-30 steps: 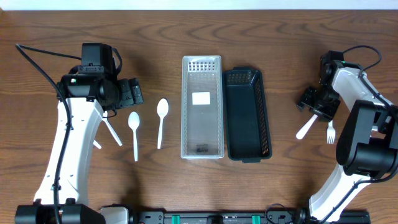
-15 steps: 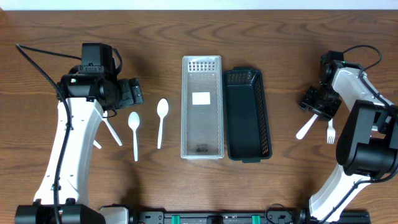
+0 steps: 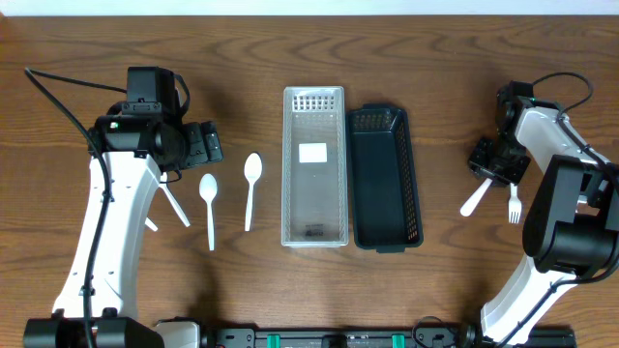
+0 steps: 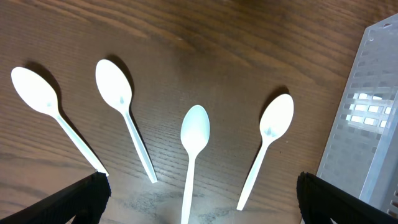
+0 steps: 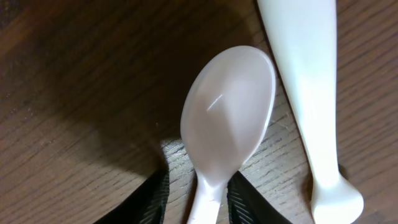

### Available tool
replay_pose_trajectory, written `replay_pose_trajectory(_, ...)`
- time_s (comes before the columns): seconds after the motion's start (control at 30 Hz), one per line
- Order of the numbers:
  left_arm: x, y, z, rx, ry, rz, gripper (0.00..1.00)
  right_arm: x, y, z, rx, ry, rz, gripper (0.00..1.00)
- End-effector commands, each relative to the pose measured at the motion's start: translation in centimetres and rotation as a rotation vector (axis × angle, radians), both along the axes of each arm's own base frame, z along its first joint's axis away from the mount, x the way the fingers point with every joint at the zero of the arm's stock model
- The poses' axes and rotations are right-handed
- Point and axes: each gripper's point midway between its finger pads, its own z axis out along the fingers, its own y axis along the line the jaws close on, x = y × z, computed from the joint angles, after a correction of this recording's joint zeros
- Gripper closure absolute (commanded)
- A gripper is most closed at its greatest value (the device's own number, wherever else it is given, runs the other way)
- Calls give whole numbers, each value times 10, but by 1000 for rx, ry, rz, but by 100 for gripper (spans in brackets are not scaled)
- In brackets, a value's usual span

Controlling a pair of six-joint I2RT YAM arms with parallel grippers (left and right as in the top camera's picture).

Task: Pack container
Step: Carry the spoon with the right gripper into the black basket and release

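Note:
The clear plastic container [image 3: 314, 166] lies at the table's centre, with a black mesh basket [image 3: 387, 179] touching its right side. Several white spoons lie left of it, among them one [image 3: 251, 188] and another [image 3: 209, 208]; the left wrist view shows them side by side, such as the middle one [image 4: 194, 127]. My left gripper [image 3: 205, 145] is open and empty above them [image 4: 199, 211]. My right gripper [image 3: 495, 162] is closing on the neck of a white spoon [image 5: 229, 115], which lies on the table [image 3: 474, 199].
A white fork [image 3: 515, 203] lies just right of the spoon at my right gripper; its handle [image 5: 306, 93] shows beside the spoon's bowl. The clear container's edge [image 4: 373, 118] shows at the right of the left wrist view. A partly hidden spoon [image 3: 175, 205] lies under the left arm.
The right gripper has shifted slightly to the right over the spoon's handle. The left arm and the other things have not moved.

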Motion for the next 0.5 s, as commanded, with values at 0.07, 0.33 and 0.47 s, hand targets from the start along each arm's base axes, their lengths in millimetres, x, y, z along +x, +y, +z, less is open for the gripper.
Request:
replay_pose_trajectory(0.07,3,3,5,13,-11,-10,2,-9,-3,-7,-10,29,-11,70)
replay_pose_trajectory(0.33,3,3,5,13,-11,-9,2,-23,-1,-25,-8,43,-11,84)
replay_pose_trajectory(0.47,3,3,5,13,-12,-10,2,-24,1,-26,-7,45,-6,99)
